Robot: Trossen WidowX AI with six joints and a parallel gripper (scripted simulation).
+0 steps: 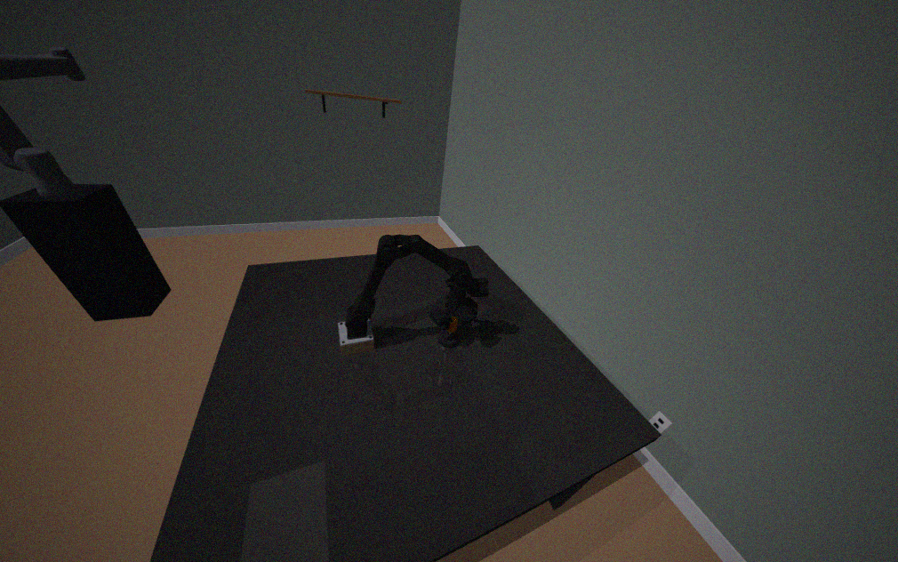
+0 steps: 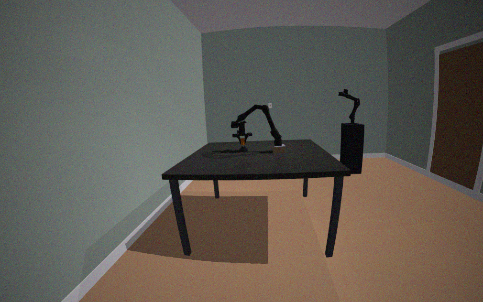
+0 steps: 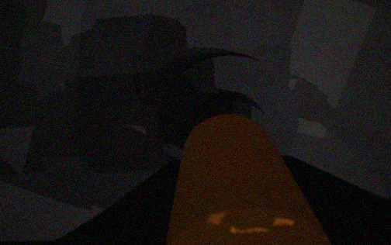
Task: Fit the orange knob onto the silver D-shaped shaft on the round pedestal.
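The gripper (image 1: 453,323) (image 2: 242,142) (image 3: 229,168) was clamped around the orange knob (image 1: 453,325) (image 2: 242,141) (image 3: 233,178), one finger on either side. In the exterior view the knob hung upright below the wrist, directly above the dark round pedestal (image 1: 447,342) (image 2: 243,149), which lay at six o'clock from it. Whether the two touched could not be told, and the shaft, the hole and their flat sides could not be made out. With twelve at the top of each picture, the knob lay at about three o'clock from the arm's base plate (image 1: 342,341) (image 2: 279,149) in the top view, and at nine o'clock in the exterior view. The black arm (image 1: 374,281) (image 2: 269,121) arched over the dark table (image 1: 396,430) (image 2: 249,167). In the wrist view the knob rose from six o'clock toward the middle, with bright glints low on its surface. A second arm (image 1: 33,66) (image 2: 356,106) stood on a black column (image 1: 92,258) (image 2: 351,149), away at three o'clock in the exterior view.
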